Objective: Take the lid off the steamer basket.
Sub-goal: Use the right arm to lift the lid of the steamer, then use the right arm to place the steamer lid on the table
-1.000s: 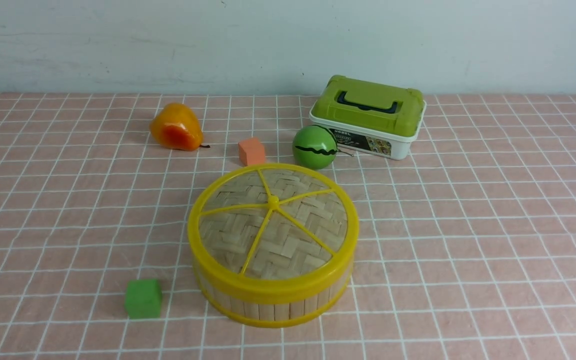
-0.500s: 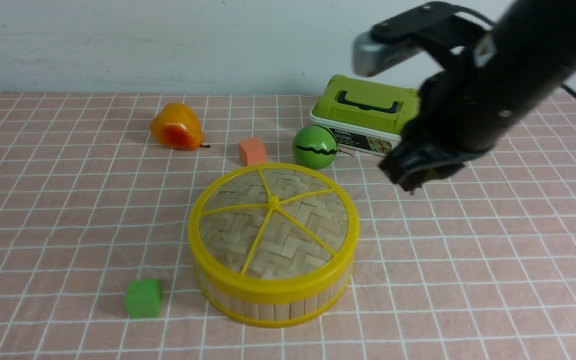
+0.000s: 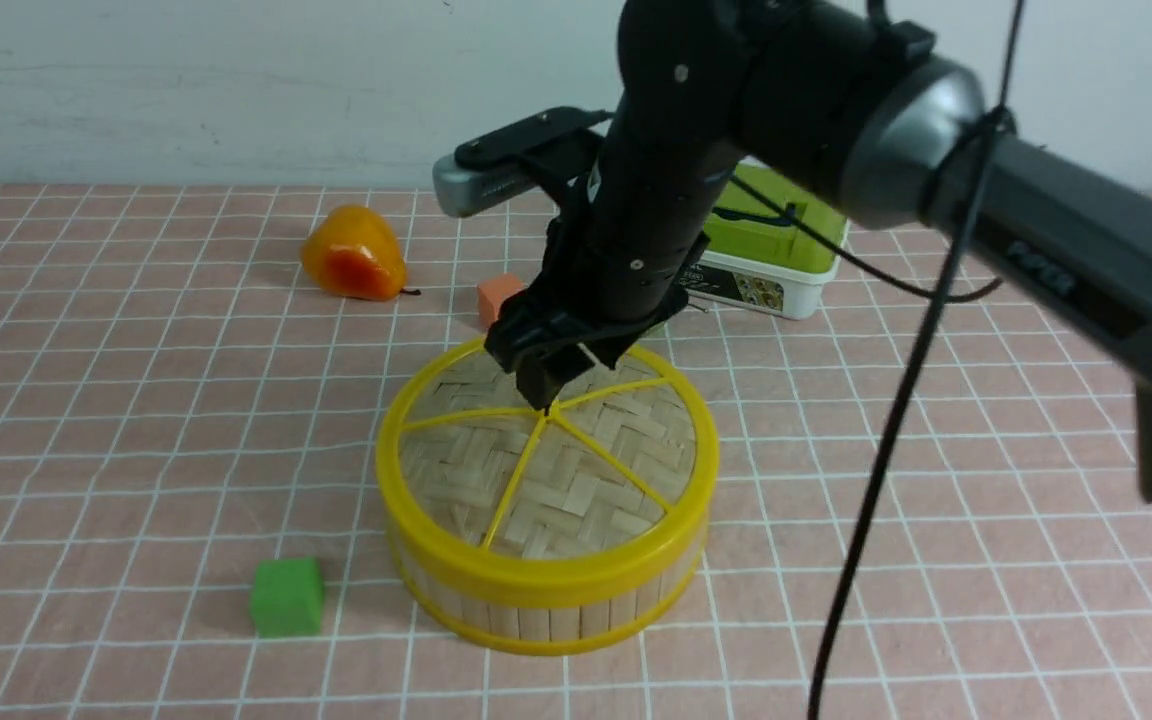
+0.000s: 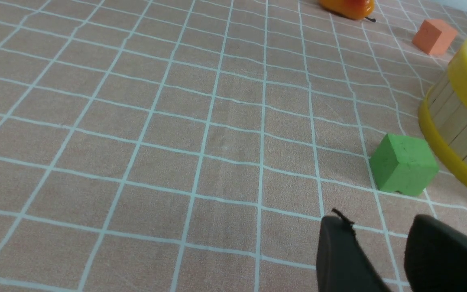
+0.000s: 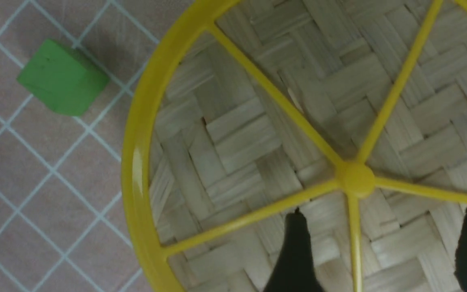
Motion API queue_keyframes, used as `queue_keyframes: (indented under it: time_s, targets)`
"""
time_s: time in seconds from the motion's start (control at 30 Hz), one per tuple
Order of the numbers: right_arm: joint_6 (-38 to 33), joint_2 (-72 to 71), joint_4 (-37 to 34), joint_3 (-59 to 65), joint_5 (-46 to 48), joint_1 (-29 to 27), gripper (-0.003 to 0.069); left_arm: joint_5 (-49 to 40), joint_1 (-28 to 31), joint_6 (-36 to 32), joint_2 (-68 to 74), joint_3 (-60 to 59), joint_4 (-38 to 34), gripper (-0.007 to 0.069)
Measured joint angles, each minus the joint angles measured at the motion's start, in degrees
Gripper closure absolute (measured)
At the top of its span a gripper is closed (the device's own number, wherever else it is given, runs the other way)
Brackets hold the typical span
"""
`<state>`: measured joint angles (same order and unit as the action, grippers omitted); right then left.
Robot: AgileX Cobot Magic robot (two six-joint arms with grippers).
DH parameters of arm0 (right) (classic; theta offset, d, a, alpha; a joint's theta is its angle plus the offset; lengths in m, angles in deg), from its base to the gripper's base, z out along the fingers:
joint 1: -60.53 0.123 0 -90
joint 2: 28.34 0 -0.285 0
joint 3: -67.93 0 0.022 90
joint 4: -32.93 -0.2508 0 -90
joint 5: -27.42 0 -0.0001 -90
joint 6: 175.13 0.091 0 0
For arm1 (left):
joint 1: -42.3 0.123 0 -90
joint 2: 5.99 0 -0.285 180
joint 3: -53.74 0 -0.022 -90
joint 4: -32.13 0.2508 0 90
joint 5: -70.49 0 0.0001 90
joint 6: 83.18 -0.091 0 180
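the right gripper [image 3: 546,385] hangs spread open over the middle of the one lid [image 3: 576,480], which is seated on the one steamer basket [image 3: 536,615] beneath it. the left gripper [image 4: 379,221] is parted and empty, with one green cube [image 4: 403,164] just ahead of it. one orange cube [image 3: 494,296] and one pear [image 3: 351,255] lie beyond the right gripper.

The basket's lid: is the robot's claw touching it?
Cannot tell. The front view has the right gripper overlapping the lid at its hub; the right wrist view shows it open over the weave, with neither contact nor gap plain.
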<state>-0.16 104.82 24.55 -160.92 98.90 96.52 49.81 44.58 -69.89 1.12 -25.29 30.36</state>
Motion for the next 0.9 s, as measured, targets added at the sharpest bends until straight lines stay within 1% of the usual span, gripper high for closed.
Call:
queue_keyframes:
  time_s: [0.17, 0.27, 0.33, 0.4, 0.43, 0.47, 0.5, 0.6, 0.73, 0.77, 0.8, 0.87, 0.9]
  targets:
    - [0.07, 4.01, 1.28, -2.45, -1.46, 0.00, 0.0204, 0.00, 0.00, 0.00, 0.00, 0.00, 0.00, 0.0386]
    - [0.07, 5.45, 1.34, -2.64, -1.57, 0.00, 0.0257, 0.00, 0.00, 0.00, 0.00, 0.00, 0.00, 0.0386]
    - [-0.01, 5.67, 1.11, -2.88, -1.62, 0.00, 0.0332, 0.00, 0.00, 0.00, 0.00, 0.00, 0.00, 0.0386]
    - [-0.50, 5.67, 0.90, -3.06, -1.17, 0.00, 0.0434, 0.00, 0.00, 0.00, 0.00, 0.00, 0.00, 0.0386]
    - [-0.87, 5.67, 0.59, -3.30, -0.86, 0.00, 0.0514, 0.00, 0.00, 0.00, 0.00, 0.00, 0.00, 0.0386]
    - [-1.13, 5.58, 0.45, -3.44, -0.81, 0.00, 0.0564, 0.00, 0.00, 0.00, 0.00, 0.00, 0.00, 0.0386]
    - [-1.61, 5.56, 0.45, -3.78, -0.63, 0.06, 0.0590, 0.00, 0.00, 0.00, 0.00, 0.00, 0.00, 0.0386]
    - [-2.95, 4.27, 0.85, -4.43, 0.13, 0.06, 0.0581, 0.00, 0.00, 0.00, 0.00, 0.00, 0.00, 0.0386]
    - [-3.82, -2.28, 0.94, -4.31, 0.21, 0.01, 0.0581, 0.00, 0.00, 0.00, 0.00, 0.00, 0.00, 0.0386]
    - [-4.02, -7.70, 1.66, -3.18, 0.04, 0.01, 0.0581, 0.00, 0.00, 0.00, 0.00, 0.00, 0.00, 0.0386]
    - [-4.02, -8.35, 1.82, -2.95, 0.04, 0.01, 0.0581, 0.00, 0.00, 0.00, 0.00, 0.00, 0.00, 0.0386]
    - [-4.20, -17.21, 5.54, 2.75, -0.03, 0.01, 0.0581, 0.00, 0.00, 0.00, 0.00, 0.00, 0.00, 0.0386]
    - [-4.20, -18.57, 5.85, 4.02, -0.04, -0.05, 0.0581, 0.00, 0.00, 0.00, 0.00, 0.00, 0.00, 0.0386]
